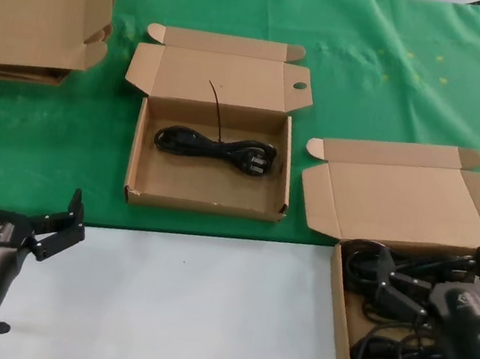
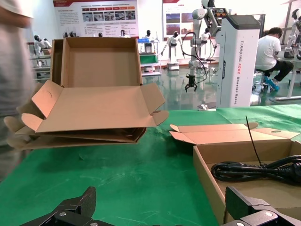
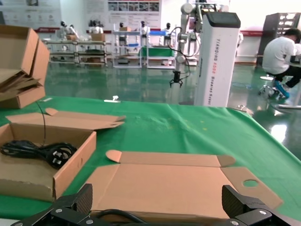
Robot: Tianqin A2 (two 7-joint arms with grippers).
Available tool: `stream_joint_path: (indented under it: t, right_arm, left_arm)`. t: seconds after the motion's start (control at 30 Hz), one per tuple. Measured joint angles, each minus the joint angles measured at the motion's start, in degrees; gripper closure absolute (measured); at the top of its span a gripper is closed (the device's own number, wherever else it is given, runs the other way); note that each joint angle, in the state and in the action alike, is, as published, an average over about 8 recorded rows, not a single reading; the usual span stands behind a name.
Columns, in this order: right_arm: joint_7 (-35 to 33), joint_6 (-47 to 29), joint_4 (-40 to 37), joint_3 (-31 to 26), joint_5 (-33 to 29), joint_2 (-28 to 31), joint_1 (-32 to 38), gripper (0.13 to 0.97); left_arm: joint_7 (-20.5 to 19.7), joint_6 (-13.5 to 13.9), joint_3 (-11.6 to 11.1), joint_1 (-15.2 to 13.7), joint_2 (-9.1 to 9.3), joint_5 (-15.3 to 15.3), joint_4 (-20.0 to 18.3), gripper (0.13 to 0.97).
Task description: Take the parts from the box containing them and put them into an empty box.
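The box containing the parts [image 1: 339, 289] sits at the right, lid open, with several black cord bundles [image 1: 396, 347] in it. My right gripper [image 1: 437, 281] hangs open just above them. In the right wrist view the right gripper [image 3: 157, 197] has its jaws wide apart over the lid [image 3: 164, 188], with a cord loop [image 3: 117, 215] below. The other box [image 1: 205, 200] in the middle holds one tied cord [image 1: 213, 148], also seen in the left wrist view [image 2: 254, 169] and the right wrist view [image 3: 42, 151]. My left gripper [image 1: 22, 201] is open and empty over the white table at front left.
A bigger pile of folded cardboard [image 1: 36, 5] lies at the far left; it also shows in the left wrist view [image 2: 94, 108]. Green cloth [image 1: 398, 86] covers the back of the table, and white tabletop [image 1: 202, 309] runs along the front.
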Motion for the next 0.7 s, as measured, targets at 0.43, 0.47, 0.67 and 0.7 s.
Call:
stream_joint_path:
  t: [0.43, 0.47, 0.67, 0.7]
  right_arm:
    - [0.1, 0.8, 0.1, 0.2, 0.2, -0.5, -0.7, 0.129]
    - [0.1, 0.8, 0.1, 0.2, 0.2, -0.5, -0.7, 0.129]
    - [0.1, 0.8, 0.1, 0.2, 0.2, -0.5, -0.7, 0.129]
    - [0.1, 0.8, 0.1, 0.2, 0.2, -0.5, -0.7, 0.129]
  left_arm:
    - [0.0, 0.0, 0.0, 0.0, 0.01, 0.0, 0.0, 0.132]
    - [0.0, 0.0, 0.0, 0.0, 0.01, 0.0, 0.0, 0.132]
    - [0.0, 0.0, 0.0, 0.0, 0.01, 0.0, 0.0, 0.132]
    - [0.0, 0.0, 0.0, 0.0, 0.01, 0.0, 0.0, 0.132]
